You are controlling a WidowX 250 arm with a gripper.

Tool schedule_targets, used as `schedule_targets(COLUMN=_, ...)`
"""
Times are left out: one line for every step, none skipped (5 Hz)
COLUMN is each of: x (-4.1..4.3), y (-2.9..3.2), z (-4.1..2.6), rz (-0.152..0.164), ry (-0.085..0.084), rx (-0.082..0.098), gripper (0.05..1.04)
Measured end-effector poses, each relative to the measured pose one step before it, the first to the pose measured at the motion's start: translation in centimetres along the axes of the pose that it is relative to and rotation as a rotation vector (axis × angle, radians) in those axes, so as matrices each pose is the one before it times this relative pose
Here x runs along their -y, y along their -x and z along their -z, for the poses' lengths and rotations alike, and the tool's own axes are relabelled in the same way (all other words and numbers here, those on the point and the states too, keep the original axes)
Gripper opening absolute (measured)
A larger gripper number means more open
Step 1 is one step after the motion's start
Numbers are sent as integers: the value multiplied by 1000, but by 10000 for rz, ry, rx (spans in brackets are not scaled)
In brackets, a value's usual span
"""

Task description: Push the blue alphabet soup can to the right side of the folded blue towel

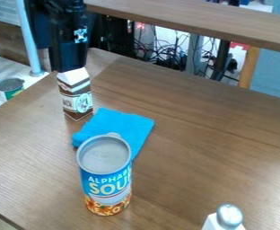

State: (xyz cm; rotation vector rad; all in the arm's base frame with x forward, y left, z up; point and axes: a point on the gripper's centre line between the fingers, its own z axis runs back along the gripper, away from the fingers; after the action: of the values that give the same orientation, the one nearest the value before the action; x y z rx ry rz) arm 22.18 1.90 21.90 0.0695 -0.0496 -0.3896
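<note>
Where arm ends in view, carton stands; brown (white top).

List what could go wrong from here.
The gripper is well higher than the top of the upright carton; a low sideways move might tip it. The carton stands near the table's left edge, so it could go over that side. The blue cloth reaches close behind the open-looking can; if they touch, which I can't tell, dragging it might upset the can.

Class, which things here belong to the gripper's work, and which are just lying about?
At work:
brown-and-white carton
gripper, higher than its top

Lying about:
blue cloth
soup can
silver-topped white container
small can, far left
</note>
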Motion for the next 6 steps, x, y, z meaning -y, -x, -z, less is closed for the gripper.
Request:
schedule_targets(x=136, y=208, z=634, rz=14, ry=104, rx=-222, gripper=1001)
schedule_targets(x=893, y=1636, z=1078, rz=-89, ry=40, rx=-48, gripper=1000)
schedule_targets(x=1266, y=2902, z=-428, rz=-76, ry=-177, rx=389, gripper=1001)
schedule_targets(x=276, y=3649, z=461, rz=-171, ry=-37, rx=407, gripper=1001)
schedule_targets(x=619, y=2384, z=2546, rz=130, ry=-104, rx=-48, gripper=1001)
schedule_targets(x=16, y=882, z=4129, rz=220, ry=-312, rx=-196, gripper=1001)
